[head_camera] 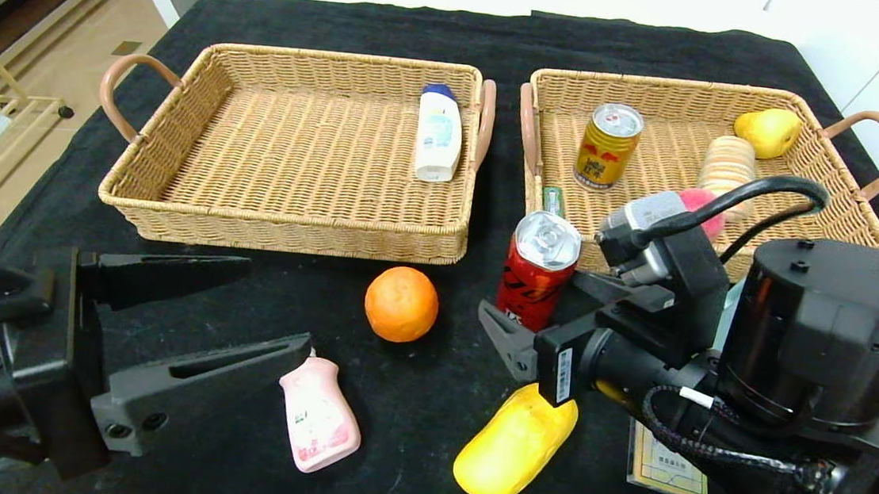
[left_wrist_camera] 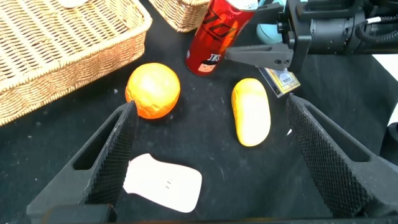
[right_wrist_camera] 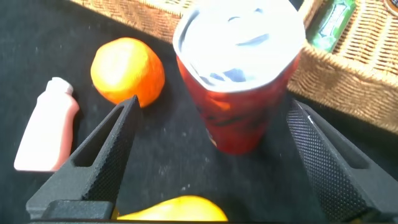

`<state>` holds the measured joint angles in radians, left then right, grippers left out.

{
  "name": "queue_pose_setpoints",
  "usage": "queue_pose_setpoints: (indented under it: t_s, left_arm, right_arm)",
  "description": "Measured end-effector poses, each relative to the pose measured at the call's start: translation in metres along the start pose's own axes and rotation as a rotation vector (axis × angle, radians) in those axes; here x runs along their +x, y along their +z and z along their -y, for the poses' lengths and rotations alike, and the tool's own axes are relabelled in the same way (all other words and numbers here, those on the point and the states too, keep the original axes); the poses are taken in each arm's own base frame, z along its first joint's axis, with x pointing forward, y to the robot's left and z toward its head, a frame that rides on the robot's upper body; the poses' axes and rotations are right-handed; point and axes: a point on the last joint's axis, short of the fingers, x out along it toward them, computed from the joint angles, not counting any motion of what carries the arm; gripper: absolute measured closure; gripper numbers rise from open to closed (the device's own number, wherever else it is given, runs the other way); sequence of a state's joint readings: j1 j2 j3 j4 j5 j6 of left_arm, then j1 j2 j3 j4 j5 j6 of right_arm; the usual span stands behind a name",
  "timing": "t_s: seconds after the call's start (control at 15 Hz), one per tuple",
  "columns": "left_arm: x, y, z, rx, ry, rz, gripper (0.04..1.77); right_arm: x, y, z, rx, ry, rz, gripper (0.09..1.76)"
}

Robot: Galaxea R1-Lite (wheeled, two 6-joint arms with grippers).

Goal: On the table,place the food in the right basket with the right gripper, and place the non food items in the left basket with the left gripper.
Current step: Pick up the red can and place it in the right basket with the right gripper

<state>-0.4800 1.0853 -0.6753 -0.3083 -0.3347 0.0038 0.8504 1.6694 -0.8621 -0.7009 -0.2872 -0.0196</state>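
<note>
Standing upright on the black tablecloth, the red can sits between the spread fingers of the right gripper, which touch nothing; black lettering runs down its side, too slanted to read. Just beyond the can is the near wall of the right basket, where a yellow can with red characters I cannot make out stands upright, along with a pear, a pale ridged round thing, something pink and a green packet against the wall. To that gripper's left lies an orange; beneath its arm a yellow mango and a printed card whose text is too small to read. The left gripper hangs with its fingers wide apart and nothing between them, the pink bottle lying just ahead of its fingertips, label unreadable. Well beyond it, the left basket holds a white bottle with a blue cap and a bluish label.
</note>
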Motion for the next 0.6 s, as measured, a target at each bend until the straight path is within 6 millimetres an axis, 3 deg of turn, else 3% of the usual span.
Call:
queue_pose_setpoints:
  t_s: [0.6]
  left_arm:
    - [-0.004,0.003,0.001,0.011,0.014,0.020,0.09]
  right_arm:
    - [0.020,0.000,0.001,0.008,-0.066,0.028,0.14]
